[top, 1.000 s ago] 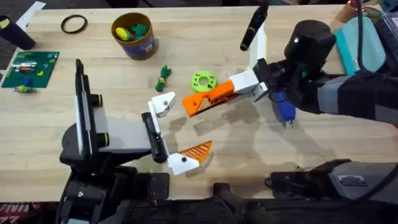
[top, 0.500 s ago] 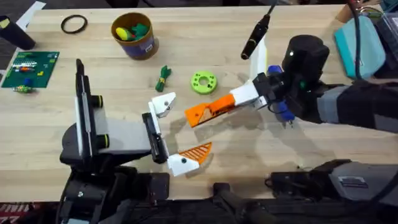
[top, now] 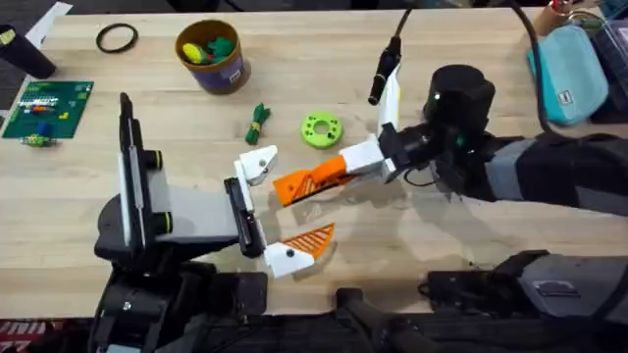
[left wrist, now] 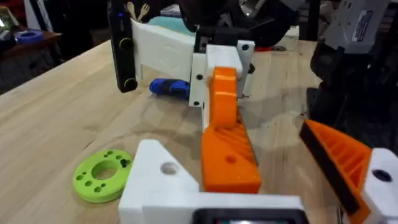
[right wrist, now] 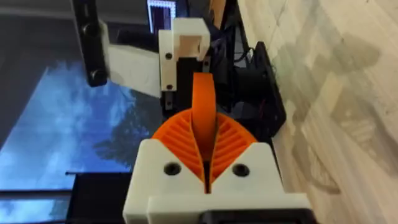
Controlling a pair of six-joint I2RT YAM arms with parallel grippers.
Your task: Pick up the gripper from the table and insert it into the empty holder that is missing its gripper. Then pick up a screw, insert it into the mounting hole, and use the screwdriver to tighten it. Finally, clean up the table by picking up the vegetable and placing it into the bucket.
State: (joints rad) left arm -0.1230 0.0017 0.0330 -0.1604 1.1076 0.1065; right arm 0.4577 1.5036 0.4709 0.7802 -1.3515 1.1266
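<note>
My right gripper is shut on the orange wedge-shaped gripper. It holds the wedge low over the table, just right of the holder, a white mount with its dark mounting hole. The left gripper stands open, with the holder on one jaw and a hatched orange tip on the twin. The blue screwdriver lies on the table behind the right gripper. A dark-green vegetable lies left of the lime disc. The bucket stands at the back.
A lime-green disc with holes lies beside the right gripper. A flat black ring and a green card sit at the far left. A teal pouch is at the back right. Small toys lie in the bucket.
The right arm has swung left with the orange wedge, bringing it from beside the lime disc to between the left jaws, close to the white holder. The left arm has not moved.
</note>
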